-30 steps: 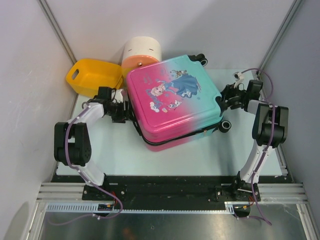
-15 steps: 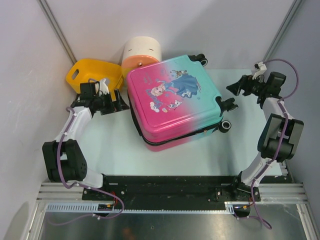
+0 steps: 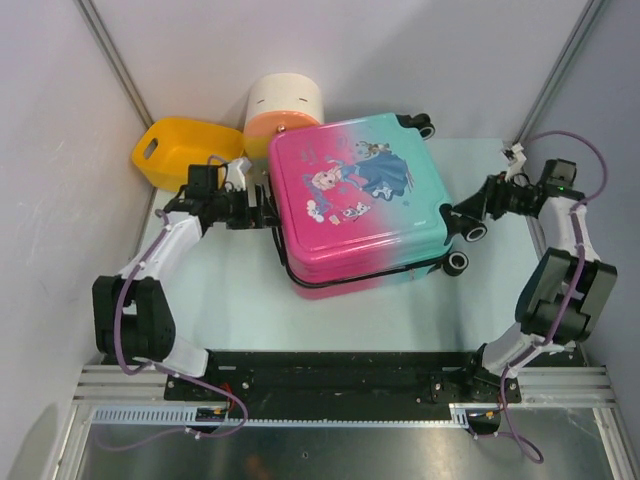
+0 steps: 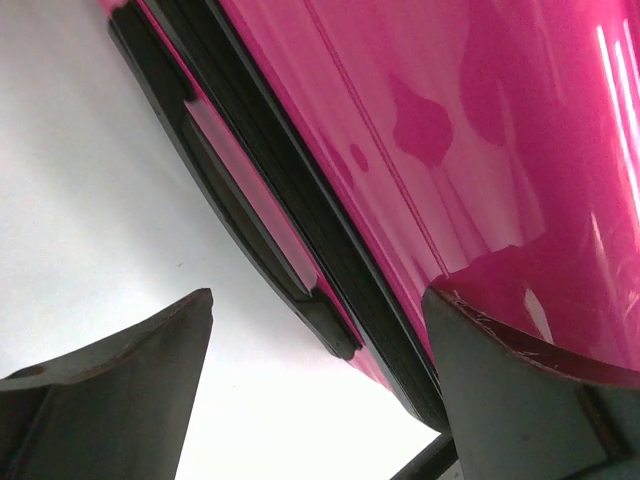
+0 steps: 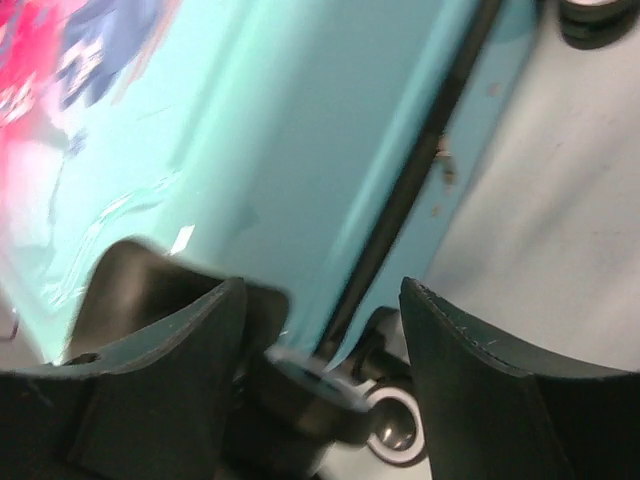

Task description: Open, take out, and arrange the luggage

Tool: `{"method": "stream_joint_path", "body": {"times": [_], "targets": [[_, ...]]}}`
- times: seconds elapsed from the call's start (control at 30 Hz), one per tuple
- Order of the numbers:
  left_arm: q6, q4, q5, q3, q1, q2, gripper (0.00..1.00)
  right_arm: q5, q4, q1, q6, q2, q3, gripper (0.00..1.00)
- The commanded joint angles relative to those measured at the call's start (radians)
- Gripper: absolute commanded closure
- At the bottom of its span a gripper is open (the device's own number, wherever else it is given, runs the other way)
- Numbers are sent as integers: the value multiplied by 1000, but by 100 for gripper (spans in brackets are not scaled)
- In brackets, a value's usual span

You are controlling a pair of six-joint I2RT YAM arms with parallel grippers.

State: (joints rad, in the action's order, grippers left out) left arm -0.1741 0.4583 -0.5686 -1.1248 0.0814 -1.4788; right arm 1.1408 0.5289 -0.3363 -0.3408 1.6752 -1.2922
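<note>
A pale table (image 3: 240,310) is enclosed by grey walls, with the two arm bases bolted at its near edge. The large hard-shell suitcase with a teal-to-pink gradient and a cartoon princess print (image 3: 360,205) is laid flat at the middle of the table, printed face up. Its black zip edge (image 4: 300,200) is seen running closed along the side. Its pink end is turned toward the left arm and its teal end toward the right arm.

The left gripper (image 3: 262,210) is held just beside the pink side wall. In the left wrist view its fingers (image 4: 110,400) are seen spread apart, with the zip edge and a black side handle (image 4: 250,230) framed between them. Whether the shell is touched cannot be told.

The right gripper (image 3: 455,213) is placed at the teal end, just beside a black wheel (image 3: 472,232). Its fingers (image 5: 490,400) are likewise parted, and nothing is clamped between them.

A yellow plastic basket (image 3: 185,150) and a round cream-and-orange drawer box (image 3: 285,110) are set at the far left, the box touching or nearly touching the suitcase's far corner.
</note>
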Motion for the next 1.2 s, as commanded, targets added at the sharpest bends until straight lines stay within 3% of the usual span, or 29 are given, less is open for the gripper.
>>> {"method": "stream_joint_path", "body": {"times": [0.0,0.07,0.13,0.23,0.4,0.5,0.57,0.67,0.8,1.17], "targets": [[24,-67,-139,-29,139,-70,10,175,757,-13,-565,-133,10,33],[33,-70,-136,-87,184,-107,11,175,930,-52,-665,-160,37,33],[48,-75,-132,-140,230,-176,11,172,991,-87,-707,-199,65,33],[76,-75,-140,-259,286,-273,12,163,981,-151,-704,-256,77,33],[113,-75,-111,-470,354,-406,13,146,988,-144,-719,-299,79,33],[104,-75,-53,-608,318,-463,13,142,990,-113,-742,-304,88,34],[84,-73,-95,-664,276,-450,13,136,990,-107,-753,-313,91,34],[106,-75,-131,-618,216,-352,13,108,988,-104,-789,-331,109,34],[171,-78,7,-518,210,-290,12,96,988,-90,-866,-353,160,34],[47,-142,216,-742,150,-529,26,7,985,-158,-885,-373,163,35]]}}
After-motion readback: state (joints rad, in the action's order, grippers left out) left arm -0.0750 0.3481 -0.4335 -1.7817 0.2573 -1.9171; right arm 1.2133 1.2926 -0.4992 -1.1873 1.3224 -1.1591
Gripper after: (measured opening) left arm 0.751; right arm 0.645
